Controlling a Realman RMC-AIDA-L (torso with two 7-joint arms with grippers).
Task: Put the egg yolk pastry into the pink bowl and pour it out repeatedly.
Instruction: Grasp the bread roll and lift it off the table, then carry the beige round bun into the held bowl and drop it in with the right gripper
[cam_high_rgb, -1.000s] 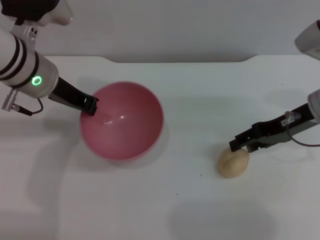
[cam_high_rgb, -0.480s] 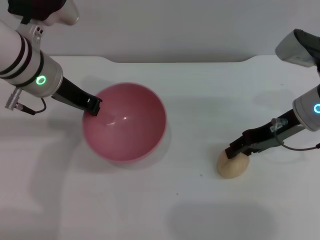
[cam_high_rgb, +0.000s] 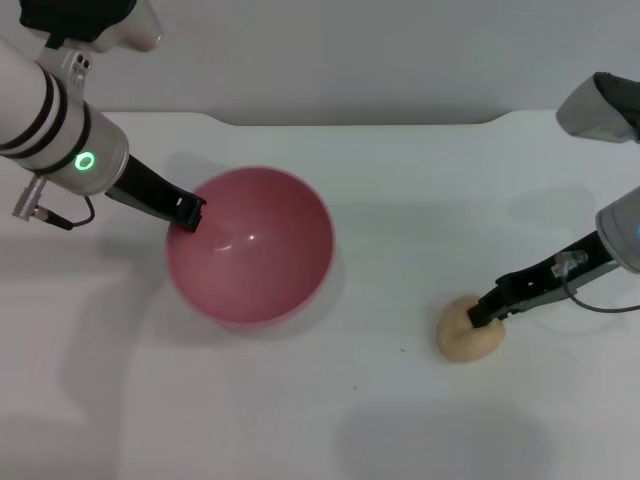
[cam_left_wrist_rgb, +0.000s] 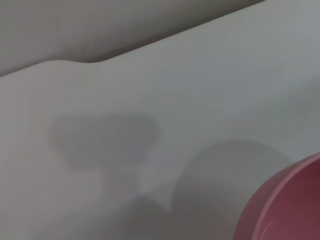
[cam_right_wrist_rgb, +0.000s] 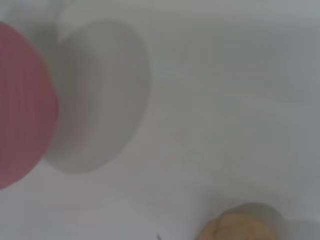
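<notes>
The pink bowl (cam_high_rgb: 250, 250) stands upright on the white table, left of centre. My left gripper (cam_high_rgb: 187, 212) is shut on the bowl's left rim. The left wrist view catches only an edge of the pink bowl (cam_left_wrist_rgb: 287, 210). The egg yolk pastry (cam_high_rgb: 462, 336), small and pale tan, lies on the table well to the right of the bowl. My right gripper (cam_high_rgb: 484, 314) is down on the pastry's upper right side and touches it. The right wrist view shows the pastry (cam_right_wrist_rgb: 240, 227) close by and the pink bowl (cam_right_wrist_rgb: 20, 105) farther off.
The white table (cam_high_rgb: 400, 200) ends at a back edge with a shallow recess across the middle, and a grey wall (cam_high_rgb: 350, 50) stands behind it. Bare tabletop lies between bowl and pastry and along the front.
My right gripper has dropped from just above the pastry onto its upper right side. The left gripper and the bowl have shifted slightly to the right.
</notes>
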